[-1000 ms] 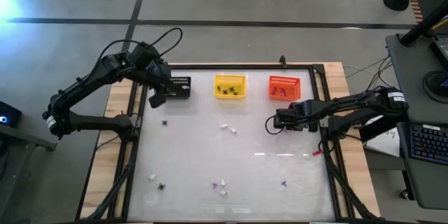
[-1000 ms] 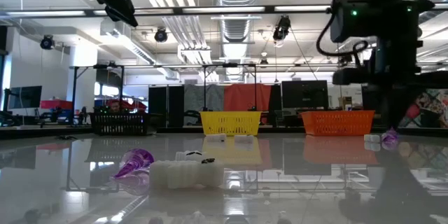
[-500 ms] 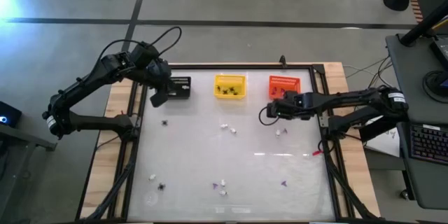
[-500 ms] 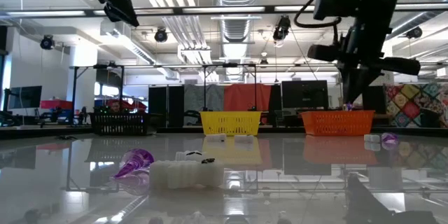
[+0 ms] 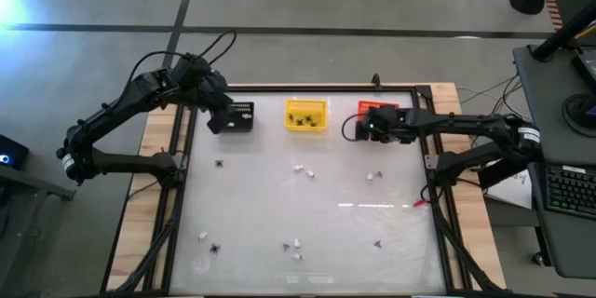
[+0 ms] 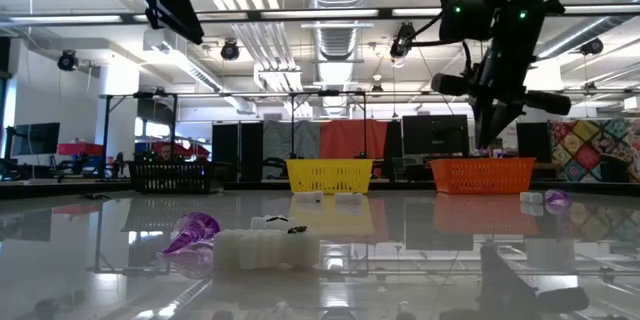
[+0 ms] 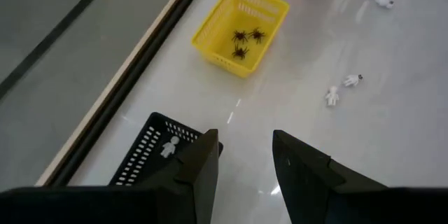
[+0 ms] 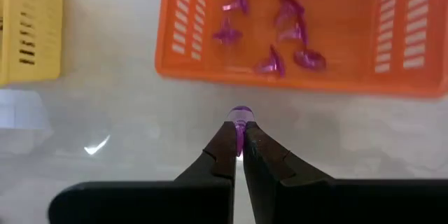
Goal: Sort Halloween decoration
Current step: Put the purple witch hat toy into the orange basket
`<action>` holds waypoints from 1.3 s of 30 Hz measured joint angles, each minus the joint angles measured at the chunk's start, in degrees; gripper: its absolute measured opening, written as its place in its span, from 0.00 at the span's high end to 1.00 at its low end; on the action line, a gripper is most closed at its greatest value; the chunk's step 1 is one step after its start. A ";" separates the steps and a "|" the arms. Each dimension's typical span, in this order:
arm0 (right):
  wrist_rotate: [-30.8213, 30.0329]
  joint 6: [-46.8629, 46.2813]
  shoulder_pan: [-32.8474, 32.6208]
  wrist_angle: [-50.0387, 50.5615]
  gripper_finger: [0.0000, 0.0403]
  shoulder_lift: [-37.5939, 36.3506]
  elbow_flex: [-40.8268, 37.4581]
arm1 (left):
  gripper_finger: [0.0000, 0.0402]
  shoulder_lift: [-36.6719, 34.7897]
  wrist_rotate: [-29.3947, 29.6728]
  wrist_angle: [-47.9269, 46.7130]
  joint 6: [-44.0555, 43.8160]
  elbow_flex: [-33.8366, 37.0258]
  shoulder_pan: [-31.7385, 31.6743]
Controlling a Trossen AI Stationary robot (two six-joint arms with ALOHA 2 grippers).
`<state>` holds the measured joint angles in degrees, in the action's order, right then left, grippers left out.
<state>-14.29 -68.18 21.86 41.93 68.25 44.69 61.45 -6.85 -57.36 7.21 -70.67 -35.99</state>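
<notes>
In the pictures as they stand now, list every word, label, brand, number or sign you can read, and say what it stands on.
None can be read.
The black basket, yellow basket and orange basket carry no lettering.
The keyboard beside the table has keys too small to read.
The screens in the room behind show no legible text.

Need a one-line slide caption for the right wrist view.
Right gripper shut on a purple bit, just short of the orange basket already holding six purple bits.
</notes>
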 joint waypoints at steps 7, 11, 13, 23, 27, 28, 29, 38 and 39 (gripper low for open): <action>2.66 7.89 7.09 -2.61 0.98 0.00 0.02 | 0.70 0.00 0.37 -0.03 -1.91 0.00 0.00; 4.13 12.14 11.33 -3.71 0.98 -0.02 0.02 | 0.70 0.00 0.37 -0.05 -2.00 0.00 0.00; 4.26 14.09 13.42 -3.72 0.98 -0.02 0.02 | 0.70 0.00 0.37 -0.05 -2.23 0.00 0.00; 7.38 23.09 21.66 -3.75 0.98 0.04 0.02 | 0.70 0.07 0.37 0.77 -3.77 0.00 0.00; 8.75 26.07 23.26 -3.73 0.98 0.07 0.02 | 0.70 0.55 0.39 1.81 -5.08 0.00 0.00; 8.79 27.10 23.57 -3.75 0.98 0.07 0.02 | 0.70 0.79 0.38 1.84 -5.28 0.00 0.00; 8.82 27.85 23.84 -3.75 0.98 0.07 0.02 | 0.70 1.07 0.39 1.83 -5.38 0.00 0.00; 9.17 33.52 24.97 -3.83 0.98 0.11 0.02 | 0.70 4.07 0.38 1.87 -6.68 0.00 0.00; 9.16 34.03 25.06 -3.84 0.98 0.12 0.02 | 0.70 4.33 0.39 1.87 -6.87 0.00 0.00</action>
<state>-5.13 -34.16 46.93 38.09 68.37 44.71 65.78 -6.46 -55.48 0.34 -70.67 -35.99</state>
